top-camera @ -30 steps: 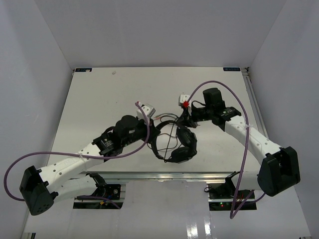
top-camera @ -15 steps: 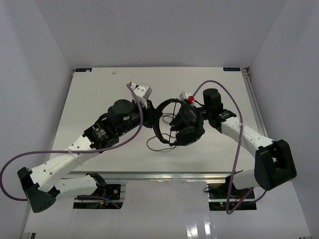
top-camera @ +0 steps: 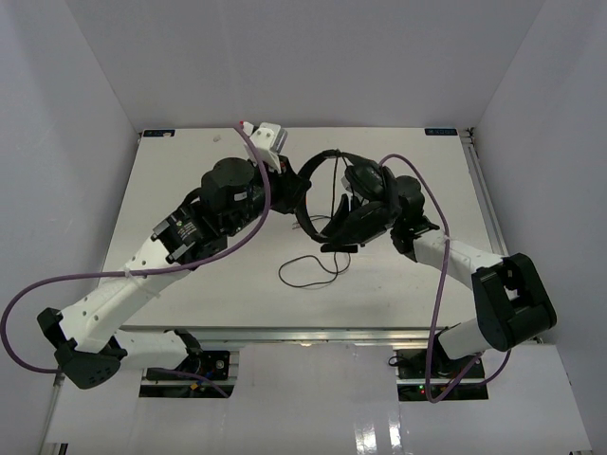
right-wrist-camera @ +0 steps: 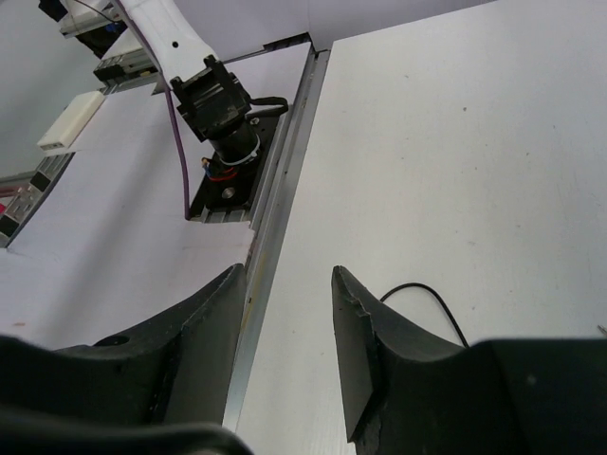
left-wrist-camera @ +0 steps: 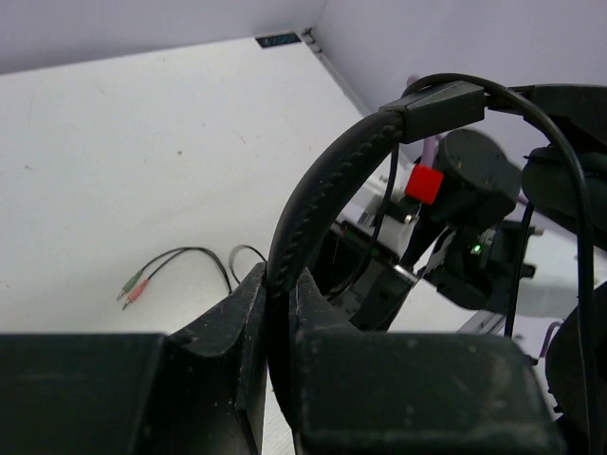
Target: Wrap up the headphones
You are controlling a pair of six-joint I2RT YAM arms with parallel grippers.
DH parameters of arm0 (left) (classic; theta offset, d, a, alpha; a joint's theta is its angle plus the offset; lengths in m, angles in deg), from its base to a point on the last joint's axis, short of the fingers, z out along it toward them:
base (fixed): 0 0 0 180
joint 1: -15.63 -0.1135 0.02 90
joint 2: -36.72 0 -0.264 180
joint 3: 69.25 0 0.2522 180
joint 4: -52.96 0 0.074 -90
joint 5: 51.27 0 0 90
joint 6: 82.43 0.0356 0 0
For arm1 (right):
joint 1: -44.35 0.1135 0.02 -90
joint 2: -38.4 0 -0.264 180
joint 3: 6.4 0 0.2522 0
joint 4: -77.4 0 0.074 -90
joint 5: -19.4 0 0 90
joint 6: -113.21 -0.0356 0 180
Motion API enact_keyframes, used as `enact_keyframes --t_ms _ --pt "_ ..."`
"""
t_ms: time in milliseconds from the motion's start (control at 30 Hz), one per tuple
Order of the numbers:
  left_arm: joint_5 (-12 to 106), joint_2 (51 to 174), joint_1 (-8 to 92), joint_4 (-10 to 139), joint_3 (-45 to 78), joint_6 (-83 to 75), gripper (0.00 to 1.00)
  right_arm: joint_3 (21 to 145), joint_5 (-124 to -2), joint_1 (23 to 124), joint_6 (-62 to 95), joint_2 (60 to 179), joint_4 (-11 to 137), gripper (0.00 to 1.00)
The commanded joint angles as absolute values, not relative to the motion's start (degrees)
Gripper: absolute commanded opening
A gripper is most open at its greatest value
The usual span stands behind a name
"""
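The black headphones (top-camera: pixel 334 159) hang in the air over the middle of the table. My left gripper (top-camera: pixel 290 186) is shut on their thin headband (left-wrist-camera: pixel 318 185), which runs up out of the jaws in the left wrist view. One earcup (top-camera: pixel 366 177) sits high and the other hangs lower, against my right gripper (top-camera: pixel 346 232). The thin cord (top-camera: pixel 313 270) drops to the table in a loose loop and ends in red and green plugs (left-wrist-camera: pixel 133 284). In the right wrist view my right gripper (right-wrist-camera: pixel 289 280) stands open with only bare table between its fingers; a bit of cord (right-wrist-camera: pixel 427 296) lies beside it.
Thick purple robot cables (top-camera: pixel 258 204) loop along both arms. A metal rail (right-wrist-camera: pixel 275 209) marks the table's near edge, with an arm's base mount (right-wrist-camera: pixel 223 104) beyond it. White walls enclose the table (top-camera: pixel 190 161) on three sides.
My left arm has lifted the headphones higher and carried them toward the far side. My right gripper has opened and followed them; the cord now trails down to the table.
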State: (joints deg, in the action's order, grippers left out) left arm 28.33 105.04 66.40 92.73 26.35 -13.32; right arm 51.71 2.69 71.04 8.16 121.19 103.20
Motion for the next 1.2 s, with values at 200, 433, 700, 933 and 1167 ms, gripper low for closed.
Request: enact_keyframes --t_ms 200,433,700,933,1167 --pt "18.91 104.36 66.74 91.42 35.26 -18.13 0.0 48.98 4.02 72.22 1.42 119.92 114.49 0.47" --pt "14.41 102.69 66.69 91.33 36.8 -17.8 0.0 48.2 3.82 72.36 4.29 118.12 110.81 0.46" --pt "12.84 100.32 66.69 91.28 36.92 -17.43 0.0 48.18 3.89 72.31 6.37 117.11 108.29 0.49" --pt "13.16 98.57 66.69 91.51 35.78 -17.37 0.0 48.4 4.22 72.22 8.68 116.86 105.86 0.54" --pt "10.22 98.41 66.69 91.43 36.97 -16.27 0.0 48.23 4.29 72.22 10.93 116.53 103.08 0.51"
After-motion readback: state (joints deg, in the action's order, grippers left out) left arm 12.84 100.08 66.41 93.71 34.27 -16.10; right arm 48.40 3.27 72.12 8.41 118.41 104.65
